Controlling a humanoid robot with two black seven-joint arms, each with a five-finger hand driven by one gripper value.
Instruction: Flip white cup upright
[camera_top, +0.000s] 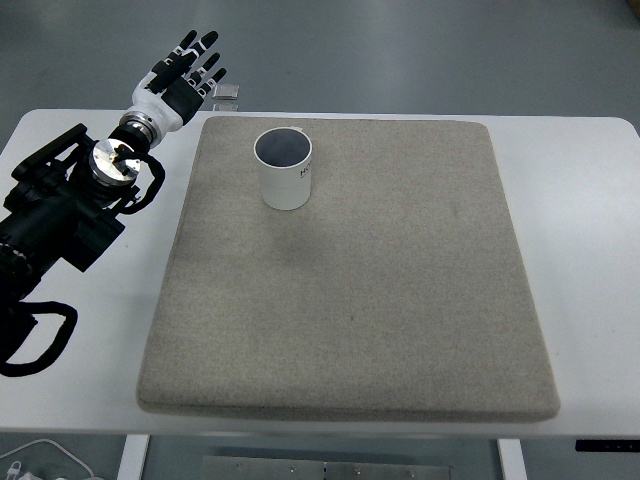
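A: Status chk. You see the white cup (284, 168)?

B: Yep. It's standing upright on the grey mat (350, 300), far-left part, mouth up. Inside looks dark, can't see if anything's in it. Small black print on the side, too tiny to read.

A: Left hand (183, 74)?

B: Off the mat, past its far-left corner, over the tabletop (580, 200) edge. Fingers spread, holding nothing. Well apart from the cup, no contact. Fingertips black, palm side you can't really judge from this angle.

A: Arm?

B: Left arm (70, 205) comes in from the left edge, cut off by the frame, so you only get forearm + wrist. Black cable (40, 345) loops under it, partly out of frame too.

A: Right side?

B: Right arm/hand not in shot at all.

A: Anything else?

B: Small greyish item (229, 94) just beside the fingertips at the far tabletop edge. Too small to ID. White cable (45, 455) at bottom left, cropped.
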